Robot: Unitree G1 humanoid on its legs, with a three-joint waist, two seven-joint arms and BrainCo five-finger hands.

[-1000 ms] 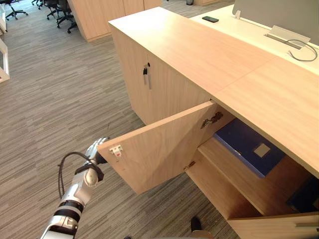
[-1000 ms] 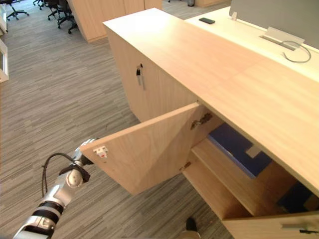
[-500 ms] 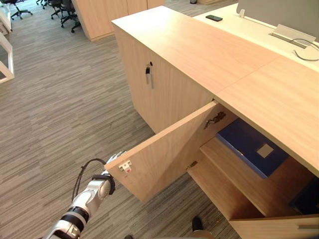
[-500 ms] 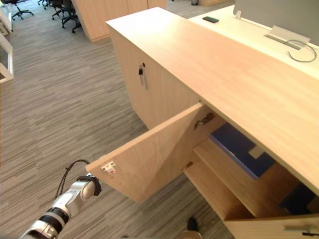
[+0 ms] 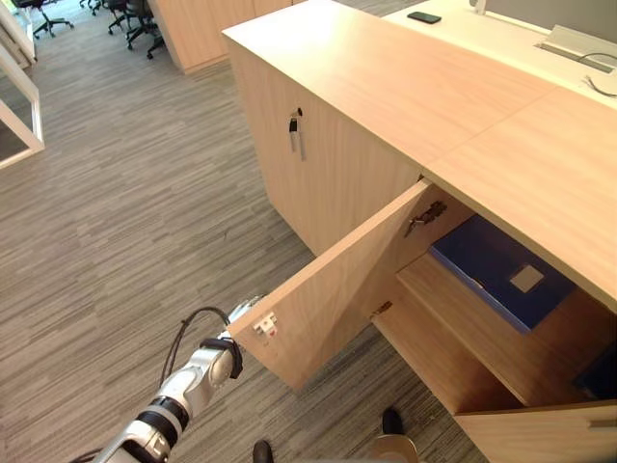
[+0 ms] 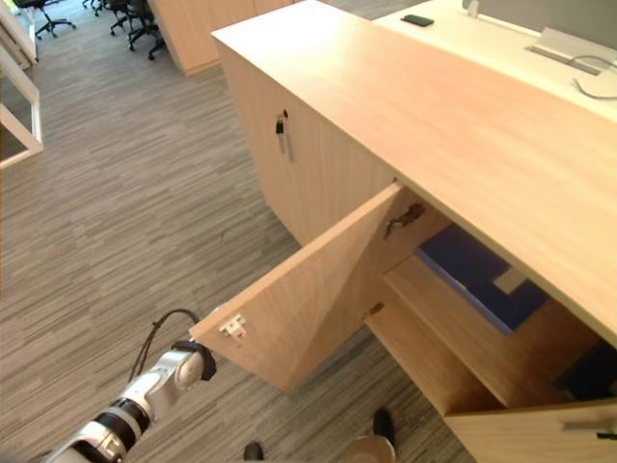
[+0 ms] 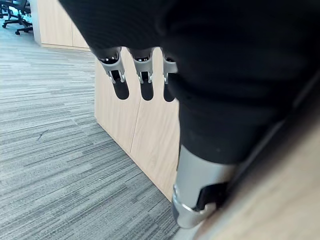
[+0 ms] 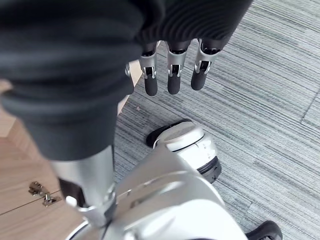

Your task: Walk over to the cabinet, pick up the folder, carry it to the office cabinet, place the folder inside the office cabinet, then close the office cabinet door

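Note:
The blue folder (image 5: 501,275) lies flat on the upper shelf inside the open office cabinet (image 5: 434,318). The cabinet's left door (image 5: 347,289) stands partly open, its free edge with a white catch pointing toward me. My left hand (image 5: 224,355) is at the outer face of that door near the free edge. In the left wrist view its fingers (image 7: 141,80) are straight and its thumb (image 7: 197,195) rests against the wood. My right hand (image 8: 172,70) hangs low over the carpet with relaxed fingers, holding nothing.
The cabinet's right door (image 5: 540,434) stands open at the lower right. The neighbouring cabinet door (image 5: 295,133) is closed, with a key in its lock. A phone (image 5: 424,17) lies on the desk behind. Office chairs (image 5: 135,14) stand far off across the grey carpet.
The left door has swung a little toward shut, with my left hand following its outer face. The view has shifted as I moved.

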